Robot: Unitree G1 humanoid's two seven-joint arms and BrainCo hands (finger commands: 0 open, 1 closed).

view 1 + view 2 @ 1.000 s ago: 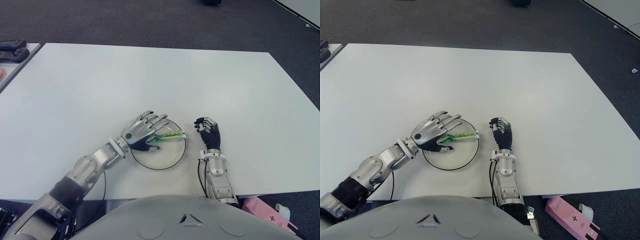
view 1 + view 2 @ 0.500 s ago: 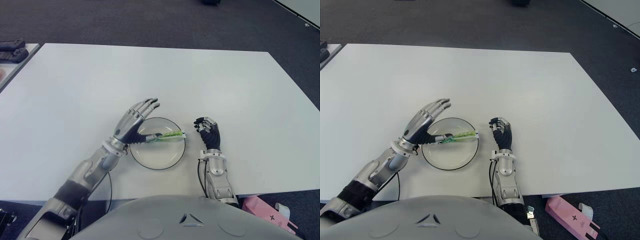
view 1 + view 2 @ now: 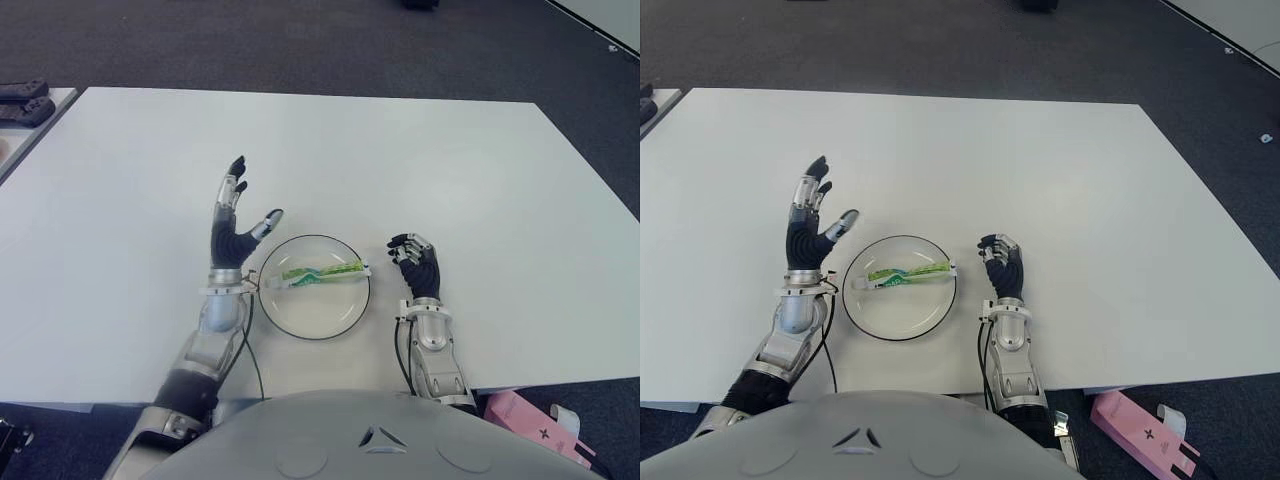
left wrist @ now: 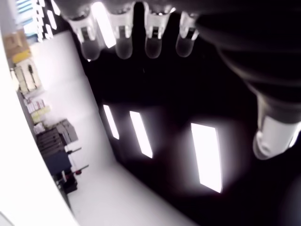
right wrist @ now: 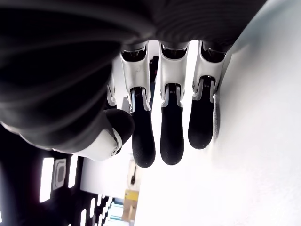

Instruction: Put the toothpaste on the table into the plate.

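Observation:
A green and white toothpaste tube (image 3: 318, 273) lies flat inside the white plate (image 3: 300, 316) with the dark rim, near the table's front edge. My left hand (image 3: 234, 226) is raised upright just left of the plate, fingers spread and empty, apart from the tube. My right hand (image 3: 418, 266) shows just right of the plate with its fingers curled, holding nothing. In the left wrist view the straight fingertips (image 4: 123, 42) point up at a dark ceiling.
The white table (image 3: 400, 160) stretches wide behind the plate. Dark devices (image 3: 25, 100) lie on a side surface at the far left. A pink box (image 3: 1140, 430) lies on the floor at the lower right.
My left hand let go of the toothpaste, drew back to the left off the plate and turned upright with its fingers spread. The tube now lies in the plate. The right hand stayed still.

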